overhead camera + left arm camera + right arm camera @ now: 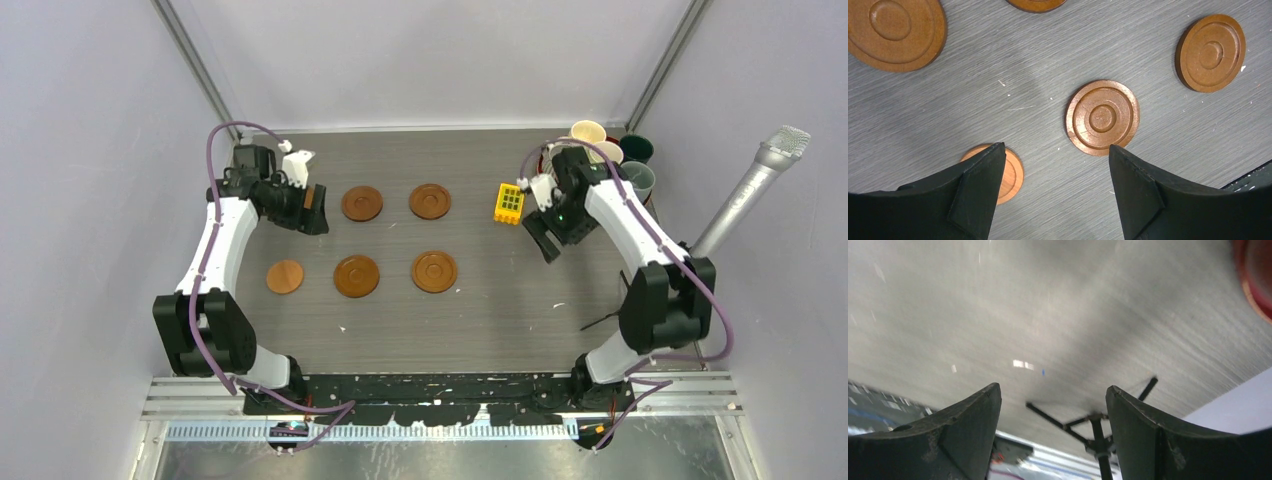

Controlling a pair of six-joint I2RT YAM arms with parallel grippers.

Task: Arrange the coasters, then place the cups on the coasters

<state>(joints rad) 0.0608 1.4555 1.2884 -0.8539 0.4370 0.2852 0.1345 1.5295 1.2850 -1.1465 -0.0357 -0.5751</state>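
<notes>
Six brown coasters lie in two rows at left centre: three in the back row, and a paler one in the front row with two more. My left gripper hovers open and empty over the left end. Its left finger partly hides the pale coaster, and a ringed coaster lies just ahead. The cups stand clustered at the back right corner: cream, dark teal and grey, partly hidden by the right arm. My right gripper is open and empty above bare table.
A yellow block sits left of the right gripper. A red rim shows at the edge of the blurred right wrist view. A thin black stand lies near the right arm's base. A silver microphone leans in at the right wall.
</notes>
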